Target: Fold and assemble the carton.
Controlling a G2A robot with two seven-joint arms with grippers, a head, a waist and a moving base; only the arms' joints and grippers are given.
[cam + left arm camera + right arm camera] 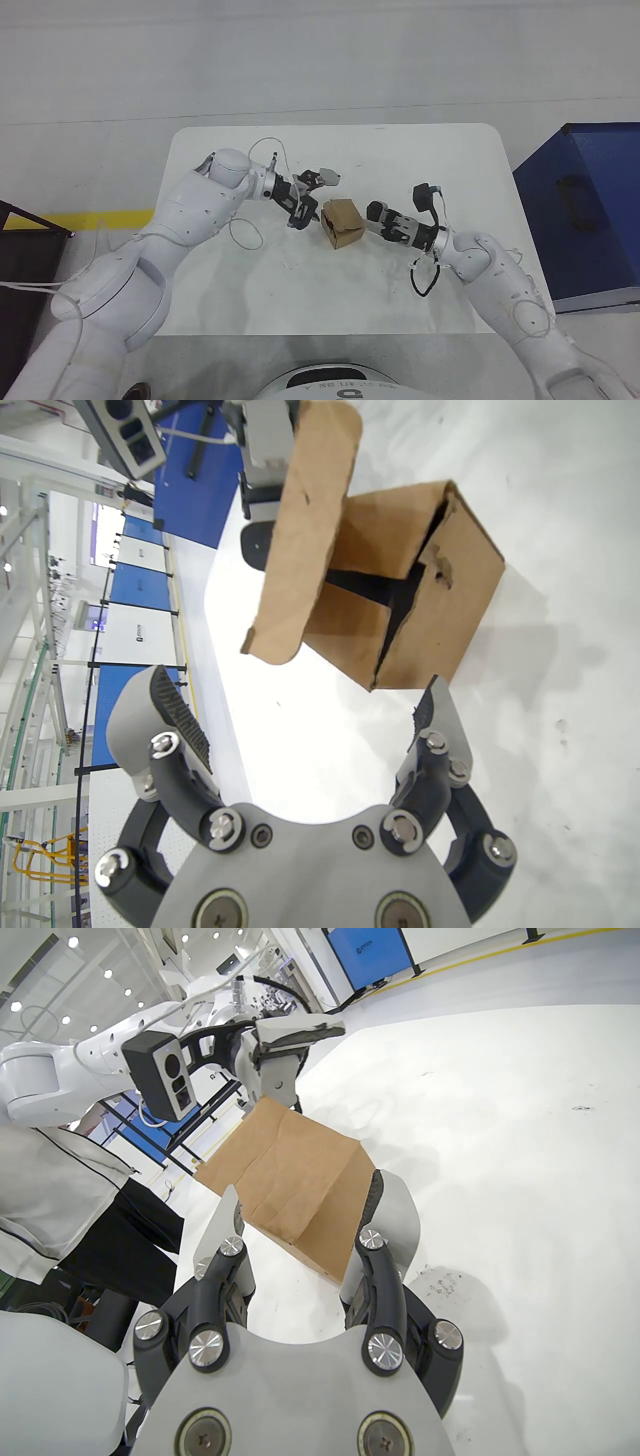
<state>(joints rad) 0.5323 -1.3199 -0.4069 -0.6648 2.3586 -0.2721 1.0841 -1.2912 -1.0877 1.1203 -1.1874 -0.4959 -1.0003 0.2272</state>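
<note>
Grey-fingered, spread wide and gripping nothing at the left gripper [297, 695]; points at the open end of the carton [400, 600], just short of it, forearm low over the table [250, 290]. Clamps the opposite wall in the right gripper [306, 1198], arm stretched inward. Sits mid-table, flap [305, 535] raised.

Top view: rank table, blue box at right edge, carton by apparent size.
1. table
2. blue box, cut off by the picture's edge, so its full extent is unsure
3. carton, clearly the smallest
</note>
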